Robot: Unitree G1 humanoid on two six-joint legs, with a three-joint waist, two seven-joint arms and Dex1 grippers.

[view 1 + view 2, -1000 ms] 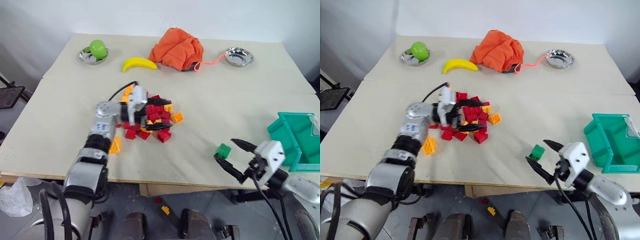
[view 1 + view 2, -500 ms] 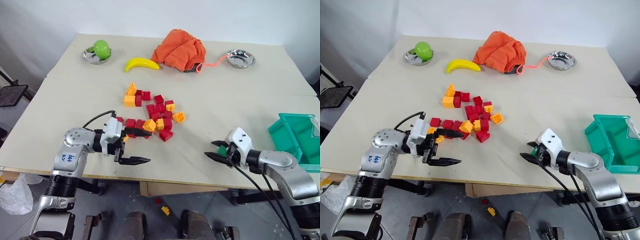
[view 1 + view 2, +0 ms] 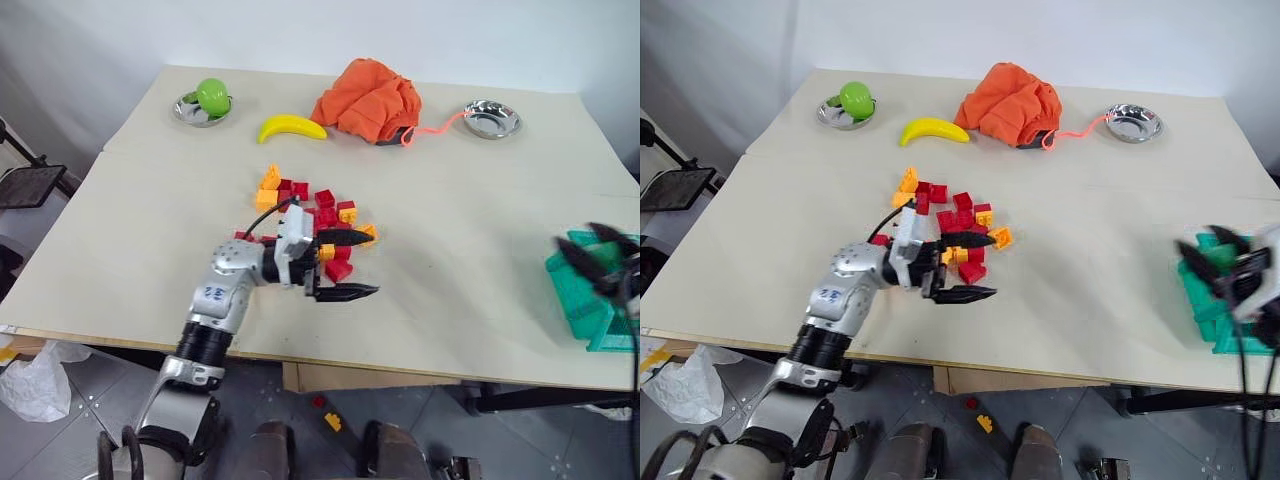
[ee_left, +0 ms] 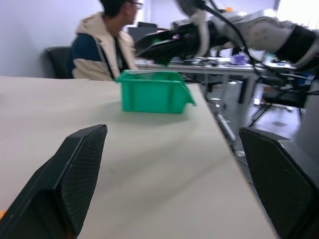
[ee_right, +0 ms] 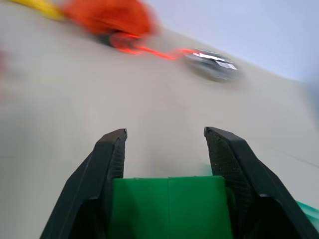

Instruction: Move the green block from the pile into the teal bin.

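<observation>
Right pincer (image 5: 164, 149) clamped on the green block (image 5: 169, 206), which sits between its 2 black fingers; in the head views this pincer hangs blurred over the teal bin (image 3: 580, 300) at the worktop's (image 3: 470, 230) right edge. In the left wrist view the same pincer shows above the bin's open top, a bit of green between its fingers. Left pincer (image 3: 345, 265) spread wide, nothing between its fingers, pointing toward the robot's right at the near edge of the pile (image 3: 315, 215); upper finger lies over red and orange-yellow bricks, lower finger over bare worktop. Left forearm carries a small white sticker with blue handwritten marks, too small to read. Pile is a loose cluster of red and orange-yellow studded bricks near the worktop's middle. Far side, left to right: steel bowl (image 3: 190, 110) holding a light-green ball (image 3: 212, 95), banana (image 3: 290, 127), orange cloth bag (image 3: 368, 100) with a coral drawstring trailing toward a 2nd steel bowl (image 3: 491, 119). A person in a hooded jacket (image 4: 107, 50) sits beyond the bin in the left wrist view. No readable print on bin or bricks.
</observation>
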